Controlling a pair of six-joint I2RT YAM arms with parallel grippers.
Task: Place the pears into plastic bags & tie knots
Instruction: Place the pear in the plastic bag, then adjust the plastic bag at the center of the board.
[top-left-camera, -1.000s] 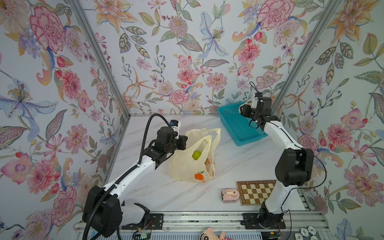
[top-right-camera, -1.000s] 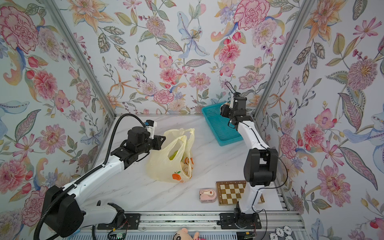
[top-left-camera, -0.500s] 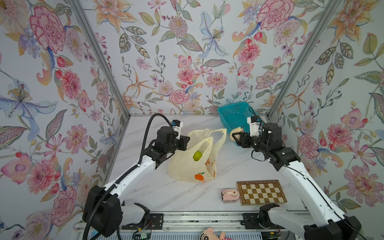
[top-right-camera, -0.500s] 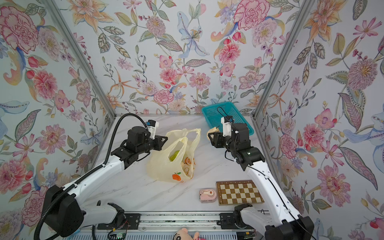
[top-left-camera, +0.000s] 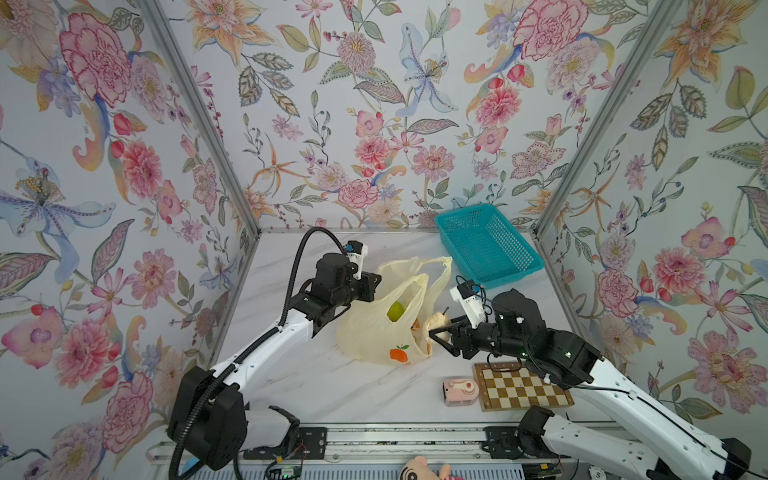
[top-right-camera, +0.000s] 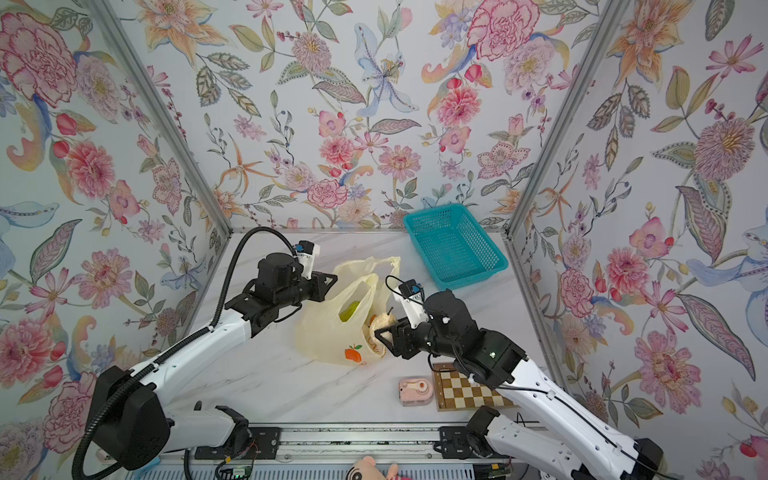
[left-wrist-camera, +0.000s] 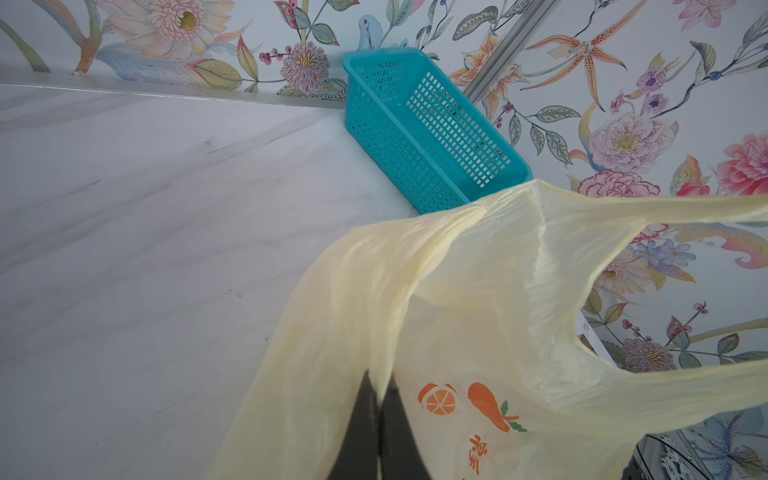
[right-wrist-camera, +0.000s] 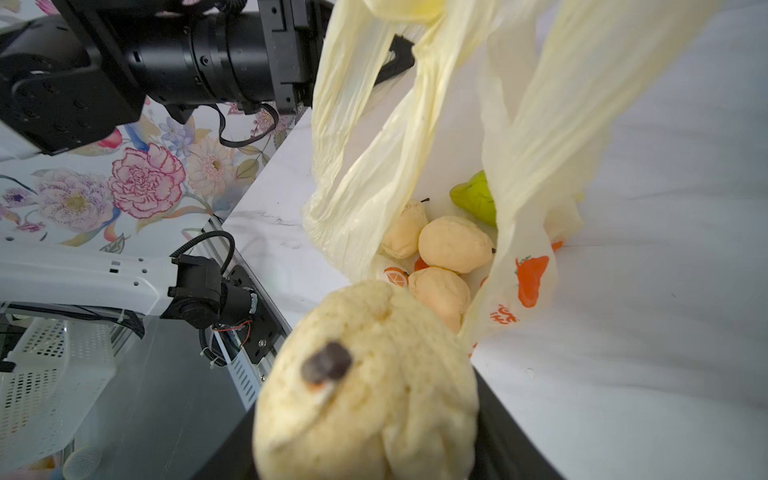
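The left gripper (left-wrist-camera: 380, 374) is black and hard. Its jaws are squeezed fully together, pinching the bag (top-left-camera: 374, 336) at the bag's 9 o'clock edge and holding that side up. The bag is thin, crinkly, see-through plastic. It is pale yellow, with 2 long loop handles and orange fruit pictures. It sits in the middle of the smooth white marble table (top-left-camera: 291, 374), with its mouth wide open. Inside lie 3 cream pears (right-wrist-camera: 455, 245), round and bumpy, and 1 smooth green pear (right-wrist-camera: 478, 197).

At the bag's 4 o'clock, the right gripper (top-left-camera: 441, 329) has its jaws about halfway apart, clamped on a 5th pear (right-wrist-camera: 365, 382). This one is cream and dimpled, with a dark stubby stem. It is just beside the bag's rim.

A teal plastic mesh basket (top-left-camera: 490, 245) sits at the table's 1 o'clock corner.
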